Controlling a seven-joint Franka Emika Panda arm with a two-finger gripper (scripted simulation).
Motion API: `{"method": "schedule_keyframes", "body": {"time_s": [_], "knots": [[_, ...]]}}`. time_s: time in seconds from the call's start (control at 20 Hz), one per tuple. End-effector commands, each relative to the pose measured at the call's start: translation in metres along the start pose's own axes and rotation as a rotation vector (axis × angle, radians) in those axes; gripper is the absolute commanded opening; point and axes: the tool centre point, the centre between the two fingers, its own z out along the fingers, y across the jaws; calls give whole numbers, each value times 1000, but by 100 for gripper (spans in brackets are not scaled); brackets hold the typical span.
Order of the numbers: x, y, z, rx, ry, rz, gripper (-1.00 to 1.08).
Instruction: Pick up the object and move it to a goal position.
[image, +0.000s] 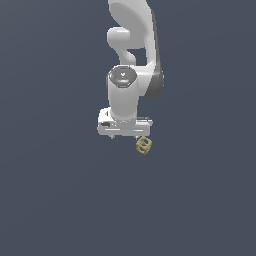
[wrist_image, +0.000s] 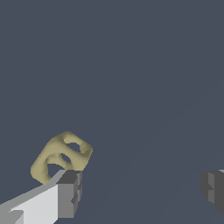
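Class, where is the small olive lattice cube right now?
In the exterior view the lattice cube sits just below the hand, toward that view's right; the wrist view shows it beside one finger, outside the open gap.

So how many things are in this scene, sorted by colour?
White: 1, the robot arm with its tool, jaws wide apart.
Olive-tan: 1, the small lattice cube beside one finger.
Total: 2.

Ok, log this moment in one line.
gripper: open | object: not gripped, beside one finger, outside the gap | grasp: not yet done
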Motion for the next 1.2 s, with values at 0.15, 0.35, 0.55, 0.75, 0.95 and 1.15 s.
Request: {"method": "schedule_keyframes", "body": {"time_s": [0.15,0.35,0.55,0.75,0.95,1.15], "knots": [[-1,4,3,1,-8,6,100],[-4,17,11,6,-34,22,100],[-4,20,12,7,-38,22,100],[-4,17,13,6,-35,32,100],[-5,11,16,6,-32,61,100],[-6,2,20,6,-27,105,100]]}}
